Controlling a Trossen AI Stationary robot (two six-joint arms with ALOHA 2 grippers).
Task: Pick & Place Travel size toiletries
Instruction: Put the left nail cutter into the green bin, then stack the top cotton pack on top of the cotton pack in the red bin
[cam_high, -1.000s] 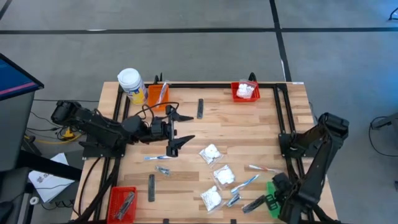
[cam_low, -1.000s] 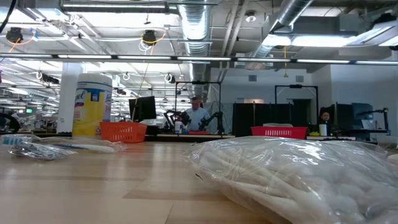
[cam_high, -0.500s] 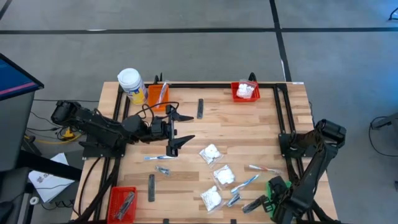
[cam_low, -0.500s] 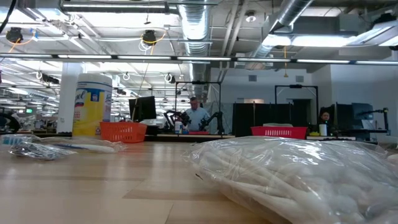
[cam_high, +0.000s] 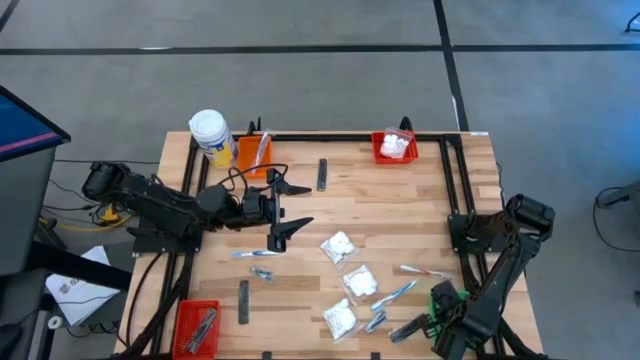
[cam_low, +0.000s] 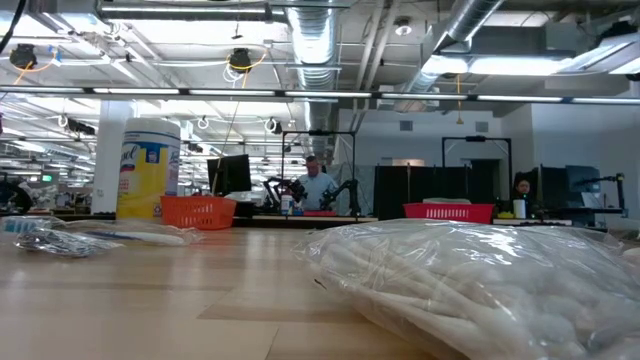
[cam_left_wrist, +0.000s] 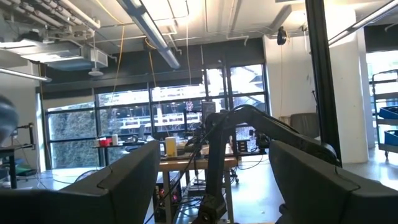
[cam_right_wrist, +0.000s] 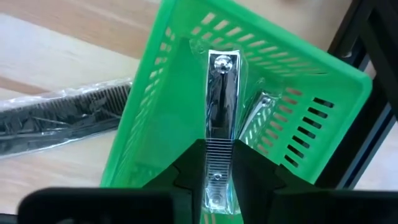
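My right gripper (cam_right_wrist: 217, 163) points down into the green bin (cam_right_wrist: 168, 118) at the table's near right corner (cam_high: 440, 305), shut on a silvery nail clipper (cam_right_wrist: 217, 106). A second silvery clipper (cam_right_wrist: 256, 118) lies in that bin. On the wood lie white puffy packets (cam_high: 340, 247) (cam_high: 360, 282) (cam_high: 338, 318), toothbrushes (cam_high: 255, 254) (cam_high: 420, 271) and dark flat bars (cam_high: 322, 174) (cam_high: 243, 300) (cam_high: 405, 328). My left gripper (cam_high: 285, 205) hangs open above the table's left middle, touching nothing. My right gripper pinches the nail clipper by its ridged end (cam_right_wrist: 217, 171) between its two fingers (cam_right_wrist: 186, 165), which come from above and point down. The clipper reaches out beyond the fingertips over the bin's floor. Whether its riveted end (cam_right_wrist: 219, 62) rests on the floor I cannot tell.
An orange bin (cam_high: 252, 152) and a white-capped yellow jar (cam_high: 210, 135) stand at the far left, a red bin (cam_high: 394, 147) with a white packet at the far right, another red bin (cam_high: 196, 325) at the near left. A black frame (cam_high: 455, 190) edges the table.
My right arm has sunk a little toward the green bin. The left arm and the things on the table have kept still.
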